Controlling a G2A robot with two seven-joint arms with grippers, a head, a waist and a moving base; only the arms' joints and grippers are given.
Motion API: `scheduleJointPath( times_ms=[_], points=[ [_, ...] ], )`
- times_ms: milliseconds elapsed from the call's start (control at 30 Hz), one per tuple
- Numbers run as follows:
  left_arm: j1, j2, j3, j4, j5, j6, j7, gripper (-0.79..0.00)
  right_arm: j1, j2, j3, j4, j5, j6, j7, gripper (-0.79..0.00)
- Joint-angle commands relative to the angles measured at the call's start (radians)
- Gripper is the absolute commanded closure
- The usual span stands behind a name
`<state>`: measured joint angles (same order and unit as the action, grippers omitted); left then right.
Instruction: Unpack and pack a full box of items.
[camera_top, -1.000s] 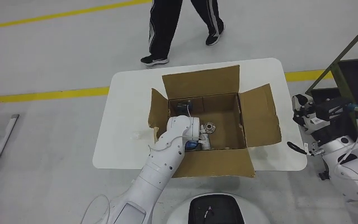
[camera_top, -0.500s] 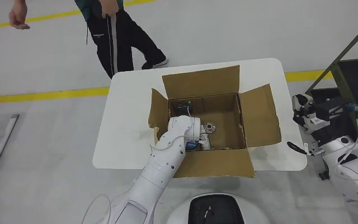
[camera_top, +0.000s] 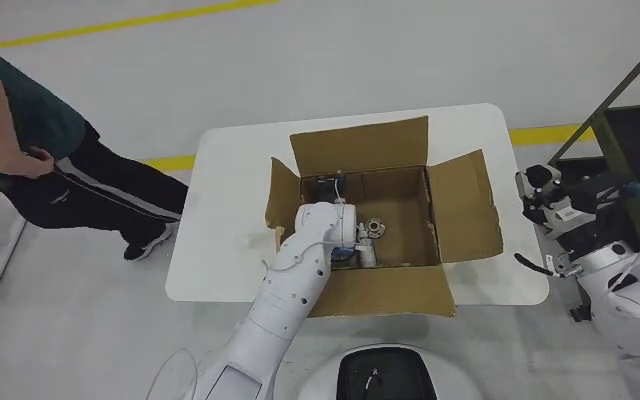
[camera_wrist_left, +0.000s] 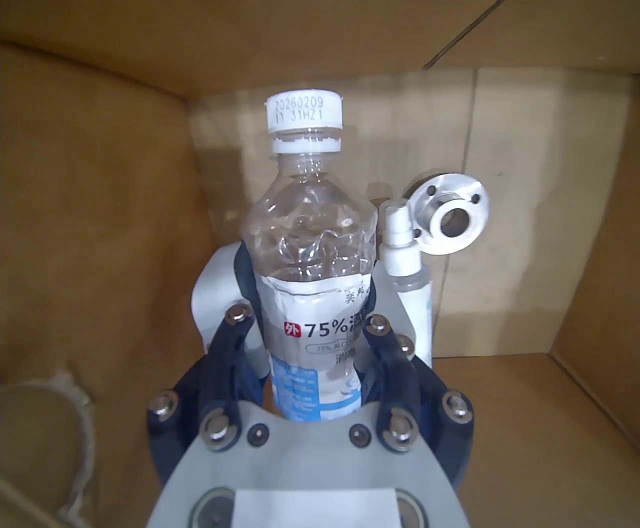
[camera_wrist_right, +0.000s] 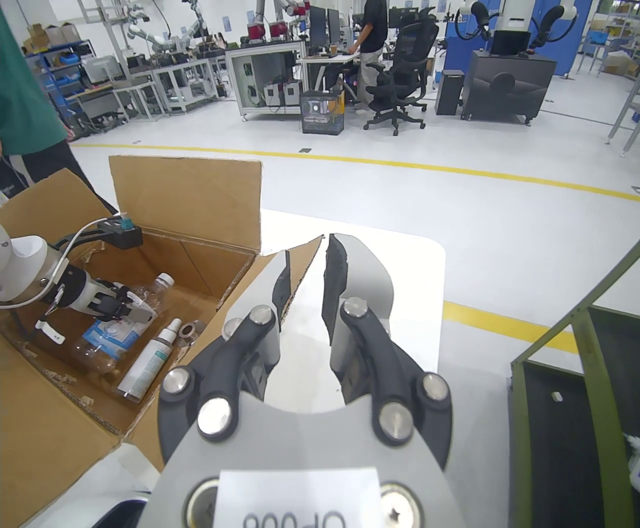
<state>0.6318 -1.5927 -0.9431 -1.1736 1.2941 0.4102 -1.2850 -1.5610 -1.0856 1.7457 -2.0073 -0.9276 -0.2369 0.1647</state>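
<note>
A clear plastic bottle (camera_wrist_left: 307, 225) was clamped in the left gripper (camera_wrist_left: 308, 280) inside the cardboard box (camera_wrist_left: 100, 200), a spray bottle (camera_wrist_left: 407, 280) just beside; the right gripper (camera_wrist_right: 306, 270) was seen nearly closed, empty.

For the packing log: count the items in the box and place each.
3. The bottle is held in the left gripper; the spray lies beside it; the flange sits by the spray's nozzle. The arm may hide others.

At centre frame I see the open cardboard box (camera_top: 465, 205), flaps spread, holding a clear white-capped bottle (camera_wrist_left: 312, 240) clamped in my left gripper (camera_wrist_left: 309, 305), with a white spray bottle (camera_wrist_left: 407, 280) and metal flange (camera_wrist_left: 450, 215) just beside.
</note>
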Motion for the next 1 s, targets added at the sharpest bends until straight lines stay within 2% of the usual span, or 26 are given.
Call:
scheduleJointPath(
  times_ms=[0, 333, 533, 967],
  points=[
    [0.014, 0.006, -0.018, -0.070, 0.014, -0.008, -0.021, 0.000, 0.003, 0.000, 0.002, 0.002, 0.015, -0.004, 0.010, -0.785],
    [0.073, 0.030, -0.093, -0.415, 0.072, -0.093, -0.162, 0.000, 0.013, -0.003, -0.012, -0.003, 0.030, -0.011, 0.020, -0.785],
    [0.081, 0.033, -0.124, -0.555, 0.092, -0.104, -0.196, 0.000, 0.010, -0.005, -0.023, -0.022, 0.043, -0.044, -0.008, -0.785],
    [0.081, 0.033, -0.124, -0.555, 0.092, -0.104, -0.196, 0.000, -0.007, -0.010, -0.039, -0.031, 0.023, -0.062, -0.037, -0.785]
  ],
)
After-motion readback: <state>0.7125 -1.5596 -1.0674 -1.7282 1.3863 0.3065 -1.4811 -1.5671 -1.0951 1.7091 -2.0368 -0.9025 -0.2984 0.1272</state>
